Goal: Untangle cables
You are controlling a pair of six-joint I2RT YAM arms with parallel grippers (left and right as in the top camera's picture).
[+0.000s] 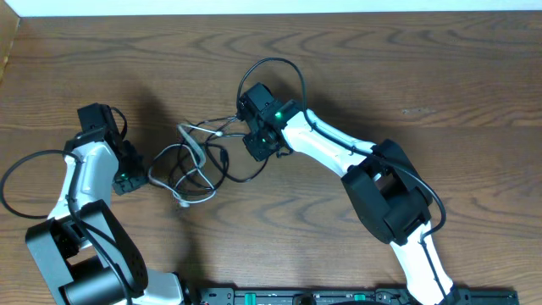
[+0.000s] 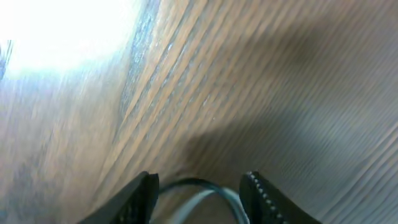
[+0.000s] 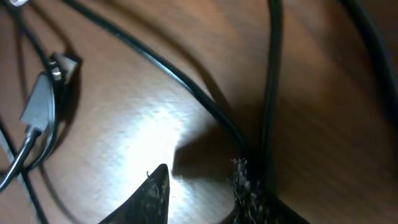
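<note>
Overhead, the cables lie in one loose tangle on the wooden table (image 1: 381, 51), right between the two arms. The left gripper (image 2: 200, 180) sits at the tangle's left edge, and its fingers are spread. In its wrist view a dark loop of cable and a pale strand beside it lie in the gap, low against the wood. Neither finger is pressing on them.

Over to the right gripper (image 3: 200, 167), at the tangle's upper right side. Its fingers are parted too, with bare bright table showing between them. The black cable (image 3: 180, 78) runs in diagonally from the upper left and meets the tip of one finger. Nothing is squeezed between the pair. A black cable (image 3: 37, 106) shows its grey plug end well off to the left of those fingers, flat on the table and crossed by thin black strands.
</note>
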